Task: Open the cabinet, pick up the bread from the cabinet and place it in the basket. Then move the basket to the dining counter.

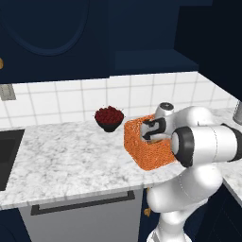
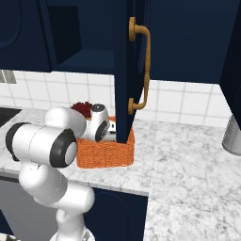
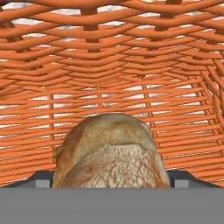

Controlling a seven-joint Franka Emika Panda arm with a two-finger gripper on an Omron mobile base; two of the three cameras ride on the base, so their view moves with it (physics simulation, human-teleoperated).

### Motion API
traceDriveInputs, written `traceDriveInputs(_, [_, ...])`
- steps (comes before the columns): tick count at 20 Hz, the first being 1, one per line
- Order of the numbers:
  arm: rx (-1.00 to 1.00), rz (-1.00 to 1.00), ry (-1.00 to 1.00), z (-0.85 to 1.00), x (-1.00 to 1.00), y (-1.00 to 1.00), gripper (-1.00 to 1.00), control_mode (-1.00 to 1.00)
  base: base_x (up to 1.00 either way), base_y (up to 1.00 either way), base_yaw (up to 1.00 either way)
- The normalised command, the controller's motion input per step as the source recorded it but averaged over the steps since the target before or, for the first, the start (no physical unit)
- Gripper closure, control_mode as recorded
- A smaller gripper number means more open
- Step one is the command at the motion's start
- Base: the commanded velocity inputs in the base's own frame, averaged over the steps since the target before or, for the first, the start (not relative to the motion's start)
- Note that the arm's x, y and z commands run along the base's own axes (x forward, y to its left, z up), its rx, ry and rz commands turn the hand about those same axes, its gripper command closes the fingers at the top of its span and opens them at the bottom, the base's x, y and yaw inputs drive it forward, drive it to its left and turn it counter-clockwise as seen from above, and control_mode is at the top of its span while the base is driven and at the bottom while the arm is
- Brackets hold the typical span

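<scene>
Bread (image 3: 113,151) lies inside basket (image 1: 147,150), directly ahead of gripper (image 3: 113,183), between its two fingertips (image 3: 40,180). Woven orange wall beyond bread. Bread long axis: cannot tell. Gripper jaws spread wide, near full opening; bread sits in the gap, contact with pads not discernible; judged clamped, not yet released. Gripper reaches down into basket from above. Basket stands on marble surface (image 1: 66,156), under open cabinet door (image 2: 123,70). Judged next: release bread, lift gripper clear of basket, then regrasp basket for transfer to dining counter.
</scene>
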Motion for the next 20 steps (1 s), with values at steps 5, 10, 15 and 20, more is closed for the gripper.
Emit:
traceDriveInputs(5, [0.00,0.00,0.01,-0.21,0.40,0.00,1.00,-1.00,0.00,0.00,0.00])
traceDriveInputs(10, [0.00,0.00,0.00,-0.17,0.31,0.00,-1.00,-1.00,0.00,0.00,0.00])
traceDriveInputs(15, [0.00,0.00,-0.11,0.00,-0.13,0.00,-1.00,-1.00,0.00,0.00,0.00])
traceDriveInputs(20, [0.00,0.00,-0.09,0.16,-0.12,0.05,-1.00,-1.00,0.00,0.00,0.00])
